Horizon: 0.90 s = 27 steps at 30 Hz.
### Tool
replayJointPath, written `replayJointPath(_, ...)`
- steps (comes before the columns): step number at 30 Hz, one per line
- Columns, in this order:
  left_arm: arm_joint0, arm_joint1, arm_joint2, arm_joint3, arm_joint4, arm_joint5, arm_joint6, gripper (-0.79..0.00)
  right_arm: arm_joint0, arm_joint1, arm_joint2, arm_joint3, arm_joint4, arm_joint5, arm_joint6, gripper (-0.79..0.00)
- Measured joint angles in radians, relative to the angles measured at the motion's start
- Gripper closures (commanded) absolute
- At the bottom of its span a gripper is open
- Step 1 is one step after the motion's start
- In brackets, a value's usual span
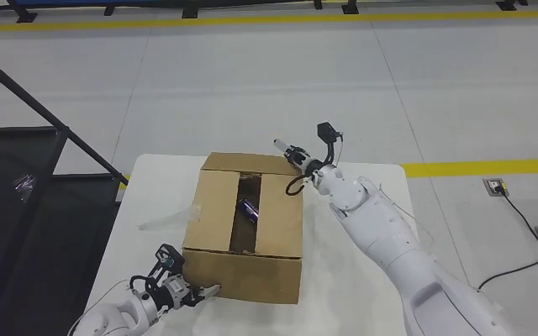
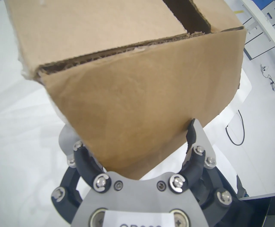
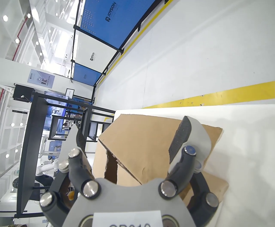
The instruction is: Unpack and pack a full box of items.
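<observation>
Left hand (image 2: 129,131), right hand (image 3: 131,124), one box (image 1: 282,220), one purple item (image 1: 250,211)

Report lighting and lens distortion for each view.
Top view: even light; the gap in the cardboard box lies in deep shade around a purple item. Left wrist view: the white table glares; box edges bow. Right wrist view: ceiling lights flare, the black rack bows.

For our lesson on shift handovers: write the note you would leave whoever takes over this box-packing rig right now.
Left hand: open, straddling the cardboard box's near corner, touching its side.
Right hand: open, empty, at the box's far corner.
Box sits on the white table, left and right flaps folded in, gap between; a purple item lies inside.
Done: nothing clearly.
Left: likely open the flaps, unpack, repack.
</observation>
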Motion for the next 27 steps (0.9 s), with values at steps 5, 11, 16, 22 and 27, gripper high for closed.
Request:
replayJointPath(5, 0.028, 0.004, -0.028, -0.026, 0.000, 0.001, 0.041, -0.785, -0.009, 0.001, 0.039, -0.007, 0.033, -0.173, 0.007, -0.785)
replayJointPath(11, 0.109, 0.017, -0.146, -0.061, -0.059, -0.038, 0.090, -0.785, -0.033, 0.008, 0.073, -0.095, 0.098, -0.335, 0.200, -0.785)
replayJointPath(16, 0.136, 0.019, -0.230, -0.039, -0.120, 0.038, 0.116, -0.785, -0.020, 0.018, 0.078, -0.130, 0.065, -0.271, 0.309, -0.785)
replayJointPath(22, 0.097, 0.013, -0.214, -0.032, -0.131, 0.204, 0.093, -0.785, -0.020, 0.017, 0.078, -0.127, 0.043, -0.284, 0.268, -0.785)
replayJointPath(27, 0.033, 0.001, -0.143, -0.010, -0.114, 0.339, 0.100, -0.785, -0.048, 0.017, 0.066, -0.171, 0.023, -0.267, 0.318, -0.785)
